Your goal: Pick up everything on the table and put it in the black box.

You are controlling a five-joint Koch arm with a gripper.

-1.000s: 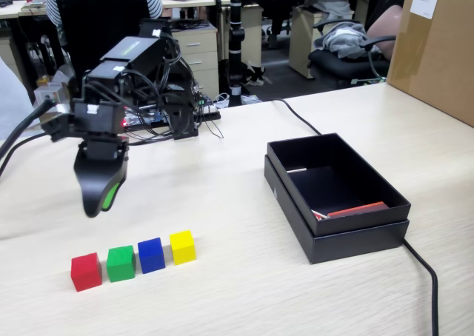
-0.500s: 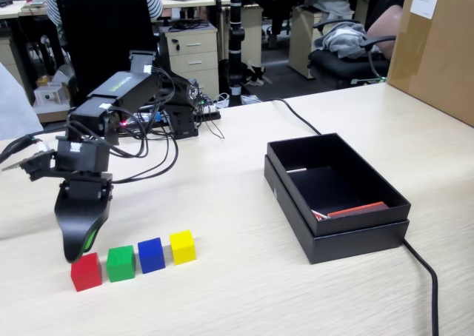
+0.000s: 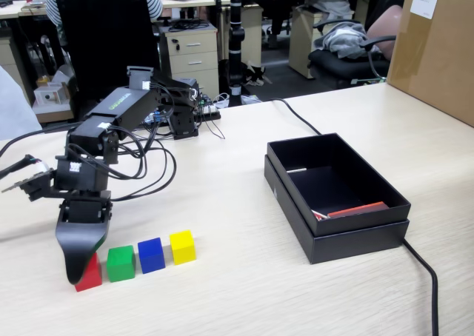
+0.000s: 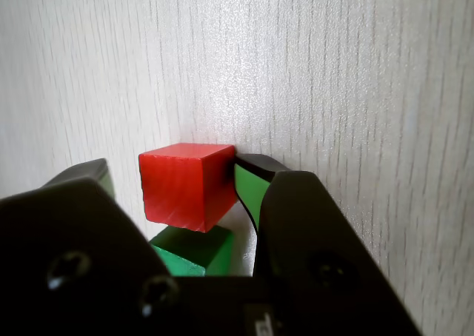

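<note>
Over the last second I brought the arm down from a hover behind the cube row onto its left end as the fixed view shows it. A second ago the gripper (image 3: 76,271) hung clear of the table (image 3: 222,203), half a second ago its tip was just above the red cube (image 3: 92,275), and at this frame it sat down around it.

In the wrist view the red cube (image 4: 187,186) sat between the two jaws, which were apart. The right-hand jaw looked to be touching or nearly touching the cube's side; the left-hand one stood off with a gap, so nothing was clamped yet. The cube looked to be resting on the table, not lifted.

The green cube (image 3: 121,263) sat just beside the red one, and the wrist view showed the green cube (image 4: 194,251) close under the jaws. My read: closing could nudge it, small risk.

The blue cube (image 3: 151,254) and yellow cube (image 3: 182,246) hadn't moved across the three frames. The black box (image 3: 348,236) was well off to the right, holding no cubes I could see, only a thin red strip.

So: approach done, squeeze not yet done. Zero of four delivered. Next call was to close, lift straight up, then swing across to the box.
</note>
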